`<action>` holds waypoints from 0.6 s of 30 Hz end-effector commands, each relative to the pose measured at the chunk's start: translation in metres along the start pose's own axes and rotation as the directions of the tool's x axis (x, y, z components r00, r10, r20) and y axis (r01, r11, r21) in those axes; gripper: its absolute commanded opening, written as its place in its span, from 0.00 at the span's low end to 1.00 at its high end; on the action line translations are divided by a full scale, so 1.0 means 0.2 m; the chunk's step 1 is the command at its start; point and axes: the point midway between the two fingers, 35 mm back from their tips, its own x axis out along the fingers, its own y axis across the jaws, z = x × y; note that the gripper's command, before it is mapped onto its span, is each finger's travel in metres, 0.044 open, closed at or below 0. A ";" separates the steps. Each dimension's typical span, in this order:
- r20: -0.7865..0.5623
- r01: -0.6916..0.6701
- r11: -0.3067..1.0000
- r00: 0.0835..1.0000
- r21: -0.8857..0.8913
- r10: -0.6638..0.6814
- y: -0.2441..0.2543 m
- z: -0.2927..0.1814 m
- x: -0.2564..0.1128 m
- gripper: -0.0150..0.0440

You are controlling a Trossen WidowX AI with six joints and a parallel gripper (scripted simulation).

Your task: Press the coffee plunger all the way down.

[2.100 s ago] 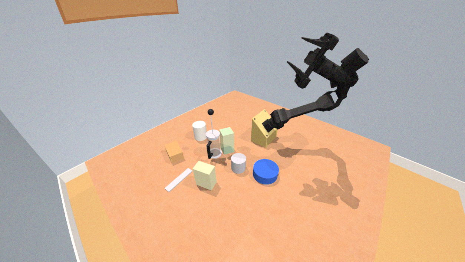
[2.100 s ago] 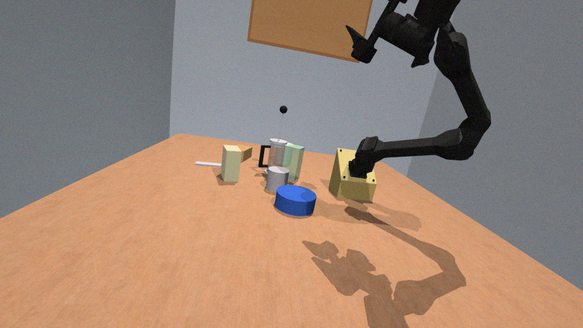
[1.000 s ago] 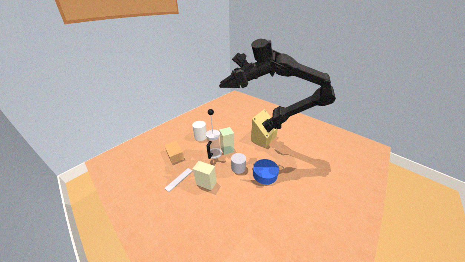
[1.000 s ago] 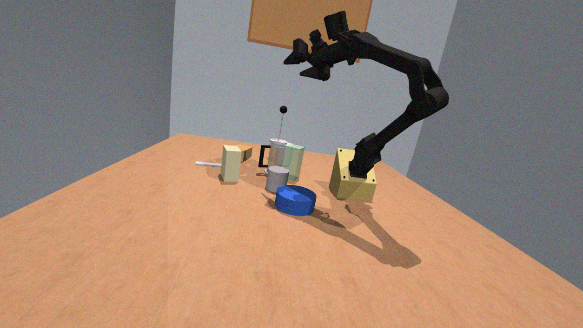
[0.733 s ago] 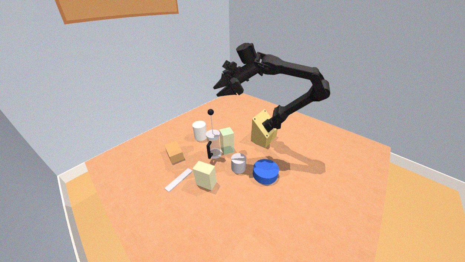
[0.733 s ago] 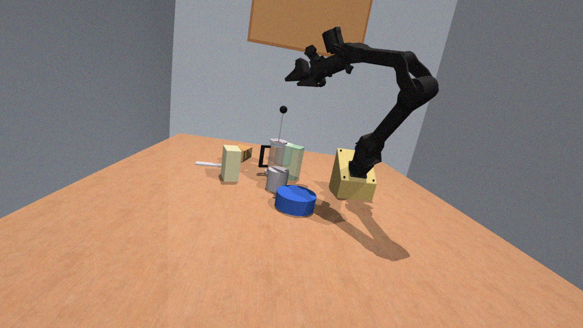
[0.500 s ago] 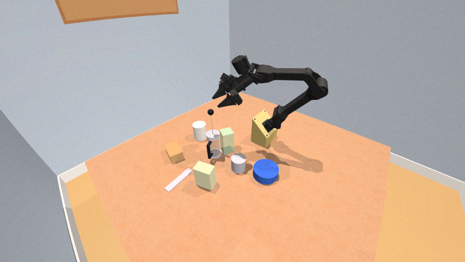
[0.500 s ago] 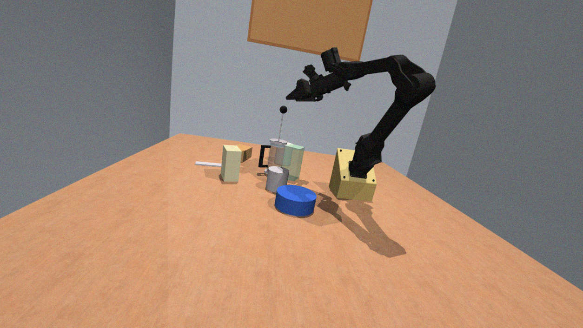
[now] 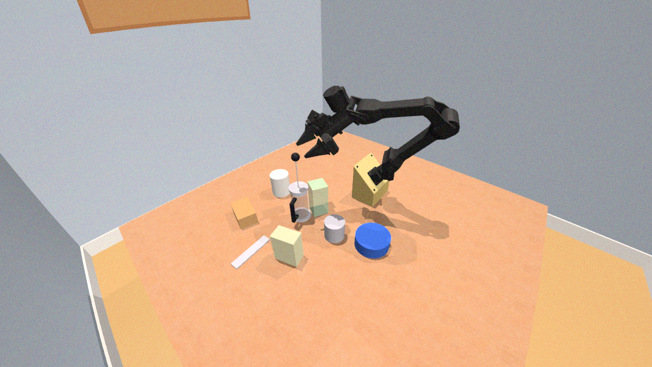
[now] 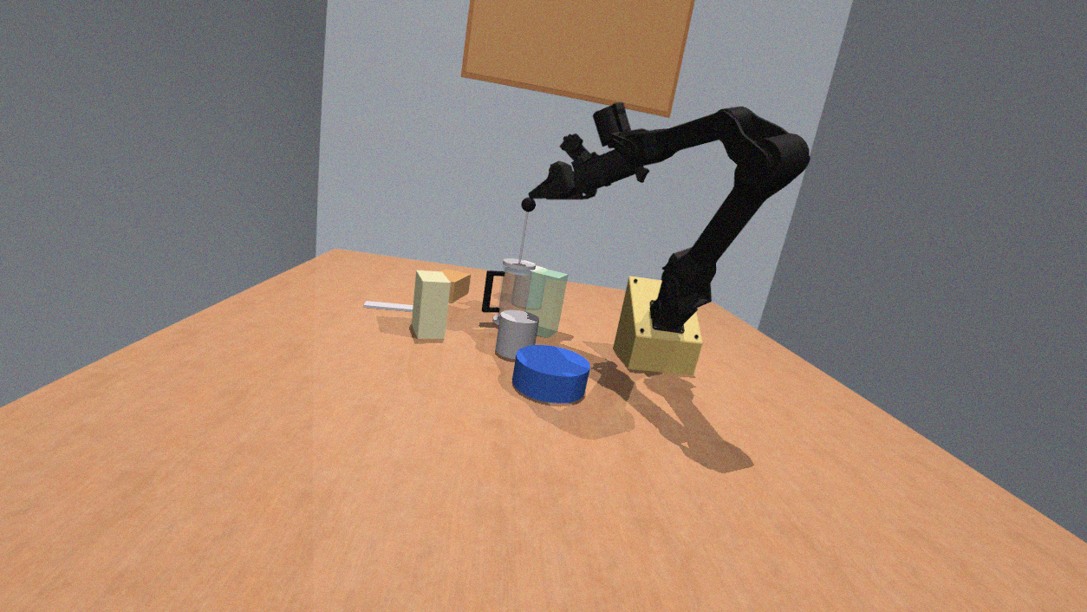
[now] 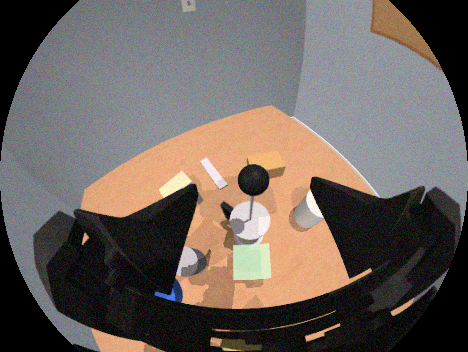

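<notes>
Your arm [image 9: 401, 108] [image 10: 688, 135] is up off the sloped yellow mount [image 9: 362, 190] [image 10: 658, 355]: lower link climbs at a slant to a high elbow, then it folds over and the forearm reaches across toward the press. Past the elbow, the forearm slopes gently down and the wrist carries on down toward the knob. Your gripper [image 9: 301, 151] [image 10: 530, 198] [image 11: 255, 185] leads with its tips, angled forward and down, not vertical.

Pincer is spread wide, nothing between the fingers. In your wrist view the black knob [image 9: 295, 156] [image 10: 528, 204] [image 11: 253, 179] lines up between the two tips, with a gap showing on each side. From the exterior you've got the tips right by the top of the knob; I can't tell contact from that angle. Top view shows you both tips off to the mount side of the knob.

Your press [image 9: 300, 202] [image 10: 510, 295] stands upright on the table [image 9: 365, 310] [image 10: 456, 494] [image 11: 150, 175], black handle [image 9: 292, 210] [image 10: 487, 291] [image 11: 227, 210] on its side. Plunger is up: you can see a long run of thin rod [image 9: 297, 174] [image 10: 523, 237] [image 11: 251, 204] above the lid [image 9: 295, 188] [image 10: 518, 263] [image 11: 259, 215]. Pale green block [image 9: 318, 198] [image 10: 553, 300] [image 11: 251, 262] is just beside the press.
</notes>
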 end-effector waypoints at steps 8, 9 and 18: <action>-0.003 0.002 1.000 1.000 0.004 -0.002 0.00 -0.01 0.09 1.00; -0.002 0.002 1.000 1.000 0.004 -0.002 0.00 -0.01 0.10 1.00; -0.001 0.001 1.000 1.000 0.004 -0.001 0.00 -0.02 0.15 0.96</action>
